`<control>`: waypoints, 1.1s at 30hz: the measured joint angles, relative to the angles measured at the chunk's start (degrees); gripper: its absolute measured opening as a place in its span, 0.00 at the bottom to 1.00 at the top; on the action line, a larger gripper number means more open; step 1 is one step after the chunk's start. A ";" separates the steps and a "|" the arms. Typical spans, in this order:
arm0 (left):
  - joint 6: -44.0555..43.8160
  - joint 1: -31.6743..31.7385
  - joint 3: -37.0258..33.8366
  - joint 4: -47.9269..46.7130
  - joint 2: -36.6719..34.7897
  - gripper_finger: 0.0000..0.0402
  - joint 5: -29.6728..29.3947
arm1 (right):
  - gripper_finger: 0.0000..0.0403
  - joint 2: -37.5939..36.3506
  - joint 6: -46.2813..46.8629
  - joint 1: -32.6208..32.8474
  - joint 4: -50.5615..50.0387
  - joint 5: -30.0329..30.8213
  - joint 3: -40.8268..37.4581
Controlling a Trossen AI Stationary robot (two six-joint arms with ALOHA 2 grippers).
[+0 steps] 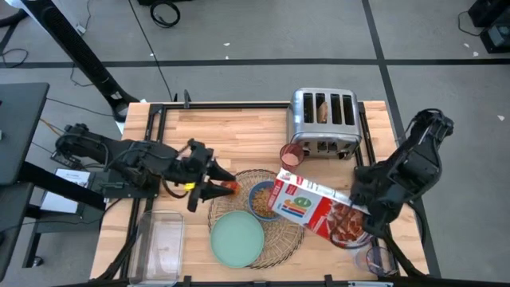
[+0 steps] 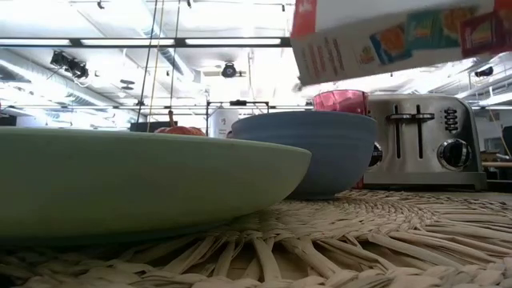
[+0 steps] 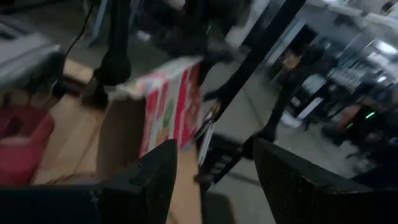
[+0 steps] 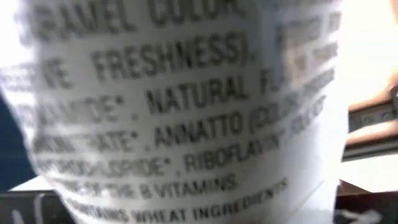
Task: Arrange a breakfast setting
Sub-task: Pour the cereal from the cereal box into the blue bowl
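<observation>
I log: placemat rough woven straw; toaster glossy chrome metal; table smooth wood; cereal box printed card.

on the wooden surface lies a round woven straw placemat. a mint-green plate sits on its near left part and a blue bowl on it behind the plate. a tilted cereal box hangs over the bowl's right side. behind the box stands a pink cup, just before a chrome four-slot toaster. a clear plastic bin lies left of the plate.
</observation>
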 joint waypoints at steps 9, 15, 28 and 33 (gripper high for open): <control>2.96 0.44 -0.01 9.50 -1.84 0.54 -1.27 | 0.54 0.00 -0.78 4.33 2.40 3.14 -5.31; 6.26 1.71 0.01 13.65 -3.82 0.54 -1.77 | 0.54 -0.80 -0.93 5.82 4.28 7.50 -5.68; 17.66 7.05 0.00 15.92 -12.70 0.67 -2.25 | 0.54 -5.73 -10.17 2.74 17.68 25.91 -5.63; 23.28 8.63 0.00 13.54 -18.31 0.72 -2.73 | 0.53 -5.55 -21.52 -2.59 25.50 31.76 -5.63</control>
